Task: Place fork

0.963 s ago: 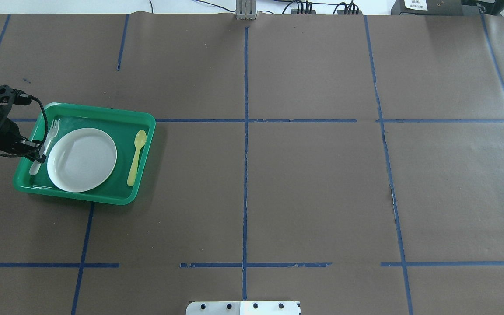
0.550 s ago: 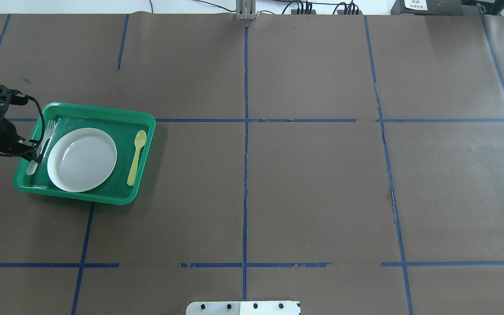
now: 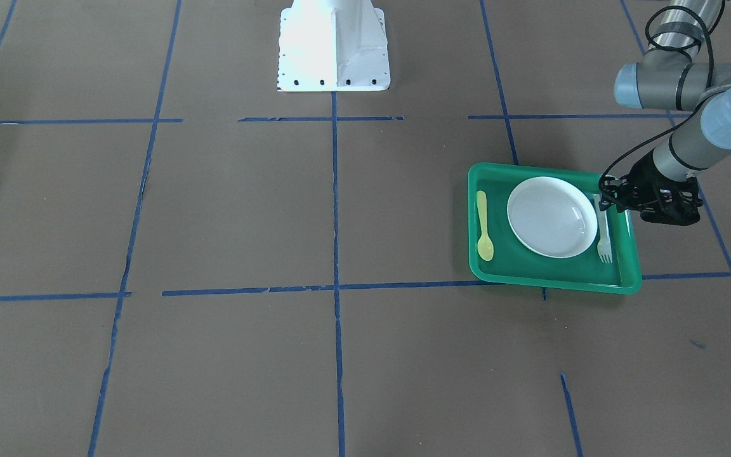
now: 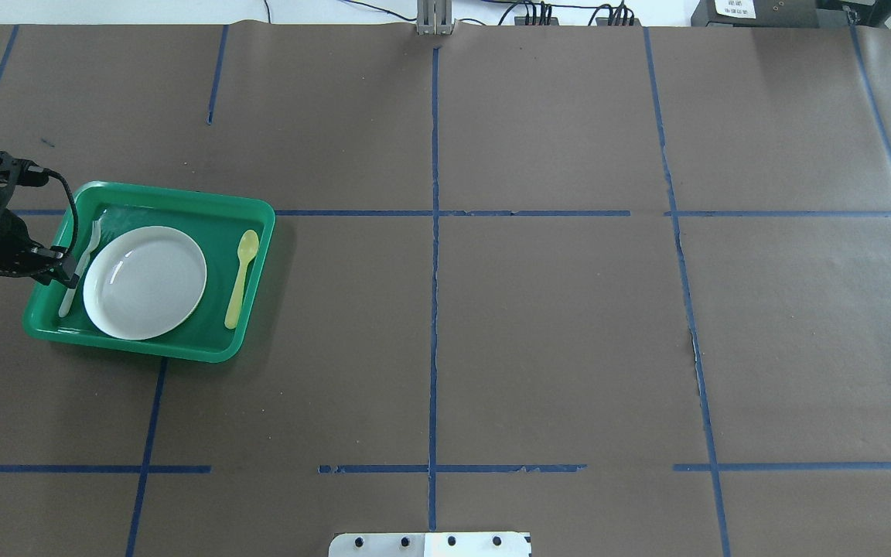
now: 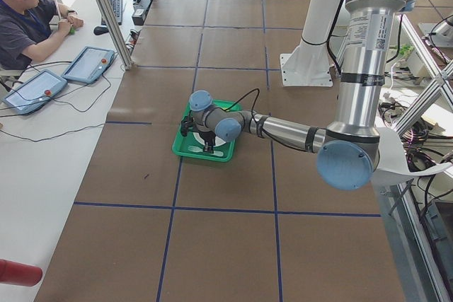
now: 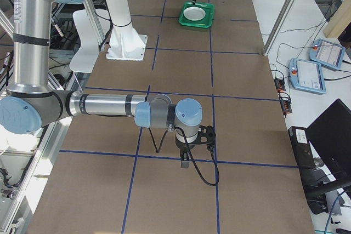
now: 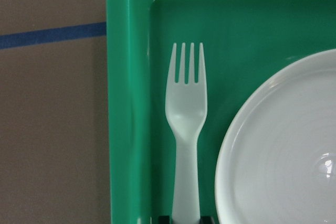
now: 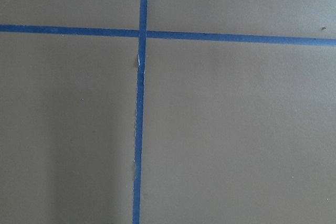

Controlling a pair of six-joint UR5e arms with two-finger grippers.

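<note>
So the fork [image 7: 186,129] is inside the green tray [image 4: 182,197], in the narrow strip between the white plate [image 4: 144,282] and the tray wall on the robot's left side, with its tines pointing away from the robot. The left gripper [image 3: 603,203] has its fingertips on either side of the handle and is opening, letting go of the fork. A yellow spoon [image 4: 242,278] lies on the plate's other side, not touching it. The right gripper [image 6: 185,163] points down at the brown table [image 8: 236,129] near a blue tape cross [image 8: 140,32], well apart from the tray. Whether its fingers are spread or together, I honestly can't tell.
</note>
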